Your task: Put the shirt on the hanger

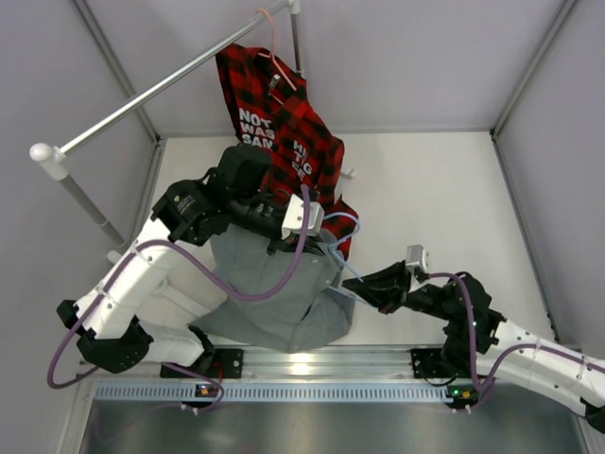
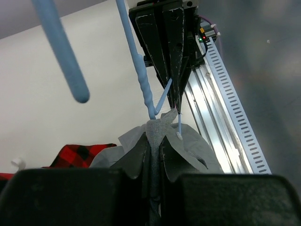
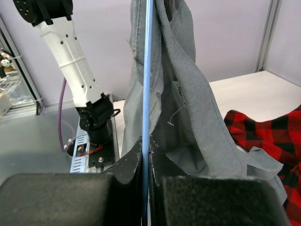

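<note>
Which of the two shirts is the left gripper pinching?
The plain grey shirt: its fabric is clamped in the left gripper. The red-and-black plaid shirt hangs from the pink hanger, ungripped.

Your shirt (image 1: 284, 303): plain grey, soft, collared. It is lifted and bunched in long hanging folds at near centre, the lower part spreading toward the near edge. Your hanger (image 3: 147, 94): thin, light blue, raised at the shirt's right side, one rod touching the gathered cloth.
</note>
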